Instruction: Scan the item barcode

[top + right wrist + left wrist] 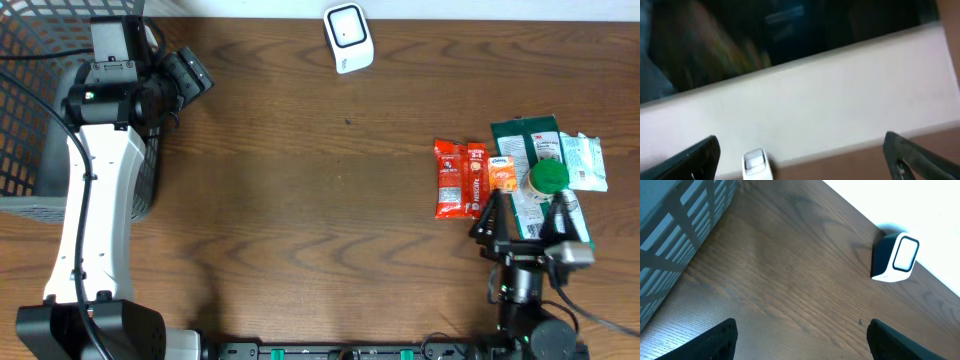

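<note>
The white barcode scanner [348, 38] stands at the table's far edge; it also shows in the left wrist view as the scanner [895, 257] and, blurred, in the right wrist view as the scanner [756, 164]. The items lie in a pile at the right: two red packets [452, 178], a small orange packet [502, 173], a green bag [522, 135], a green-lidded bottle [549, 177] and a white-green packet [585, 160]. My right gripper [527, 212] hovers open over the pile's near side, holding nothing. My left gripper [197, 75] is open and empty at the far left, beside the basket.
A grey plastic basket [35, 100] fills the far left corner, and its wall [675, 230] is close to my left gripper [800, 342]. A pale wall [815, 105] rises behind the table. My right gripper [805, 157] faces that wall.
</note>
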`<action>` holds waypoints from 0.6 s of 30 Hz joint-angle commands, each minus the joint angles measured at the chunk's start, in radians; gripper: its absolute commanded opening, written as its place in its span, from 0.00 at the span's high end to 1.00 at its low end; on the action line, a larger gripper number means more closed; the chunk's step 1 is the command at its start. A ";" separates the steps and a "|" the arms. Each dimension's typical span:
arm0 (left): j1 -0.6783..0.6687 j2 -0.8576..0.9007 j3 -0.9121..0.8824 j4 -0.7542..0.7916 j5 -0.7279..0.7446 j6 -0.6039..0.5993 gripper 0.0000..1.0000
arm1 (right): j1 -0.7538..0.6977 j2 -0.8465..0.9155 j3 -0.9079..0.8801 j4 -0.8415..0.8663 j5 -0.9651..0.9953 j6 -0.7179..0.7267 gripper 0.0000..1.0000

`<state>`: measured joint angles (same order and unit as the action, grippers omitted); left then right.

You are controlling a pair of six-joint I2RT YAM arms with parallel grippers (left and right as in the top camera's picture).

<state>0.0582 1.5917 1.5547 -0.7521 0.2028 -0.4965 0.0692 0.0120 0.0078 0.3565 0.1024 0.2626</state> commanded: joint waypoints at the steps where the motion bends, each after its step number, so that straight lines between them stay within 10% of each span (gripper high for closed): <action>1: 0.000 -0.004 0.005 0.000 -0.010 0.010 0.17 | -0.005 -0.006 -0.003 -0.100 -0.018 0.028 0.01; 8: 0.000 -0.004 0.005 0.000 -0.010 0.010 0.17 | -0.005 -0.006 -0.003 -0.425 -0.019 -0.011 0.01; 18: 0.000 -0.004 0.005 0.000 -0.010 0.010 0.17 | -0.004 -0.006 -0.003 -0.431 -0.097 -0.164 0.01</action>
<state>0.0582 1.5917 1.5547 -0.7521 0.2031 -0.4965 0.0692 0.0120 0.0063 -0.0681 0.0280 0.1402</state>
